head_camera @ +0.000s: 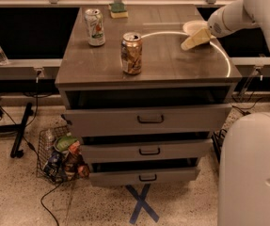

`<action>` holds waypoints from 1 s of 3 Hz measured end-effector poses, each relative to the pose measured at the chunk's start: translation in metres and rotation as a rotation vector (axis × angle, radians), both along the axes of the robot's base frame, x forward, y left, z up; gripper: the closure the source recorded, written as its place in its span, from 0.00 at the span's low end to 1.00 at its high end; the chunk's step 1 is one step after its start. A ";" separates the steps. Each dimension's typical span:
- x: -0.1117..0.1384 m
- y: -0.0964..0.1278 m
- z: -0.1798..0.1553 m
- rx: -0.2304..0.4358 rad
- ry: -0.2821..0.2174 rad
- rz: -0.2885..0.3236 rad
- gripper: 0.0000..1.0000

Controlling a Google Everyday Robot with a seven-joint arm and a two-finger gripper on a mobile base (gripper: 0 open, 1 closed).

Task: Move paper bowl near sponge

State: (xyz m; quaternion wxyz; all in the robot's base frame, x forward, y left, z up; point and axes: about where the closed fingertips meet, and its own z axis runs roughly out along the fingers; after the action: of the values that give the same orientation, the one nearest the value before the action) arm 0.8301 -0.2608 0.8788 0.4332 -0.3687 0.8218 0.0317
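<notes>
The off-white paper bowl sits at the back right of the cabinet top, partly hidden by my arm. My gripper comes in from the right and hangs low over the top, just in front of the bowl and overlapping its near rim. I cannot tell whether it touches the bowl. The sponge, dark green on top with a yellow base, lies at the back edge, left of the middle and well apart from the bowl.
A green-and-white can stands at the back left and a brown can near the middle of the grey drawer cabinet. Its three drawers are slightly open. A wire basket of trash stands on the floor at the left. A bend of my arm fills the lower right.
</notes>
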 end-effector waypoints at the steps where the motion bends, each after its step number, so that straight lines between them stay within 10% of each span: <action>1: 0.019 0.003 -0.013 0.042 0.003 -0.022 0.00; 3: 0.033 -0.002 -0.014 0.074 -0.018 -0.042 0.41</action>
State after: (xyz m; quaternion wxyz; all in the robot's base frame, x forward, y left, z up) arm 0.8630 -0.2628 0.8652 0.4546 -0.3351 0.8238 0.0496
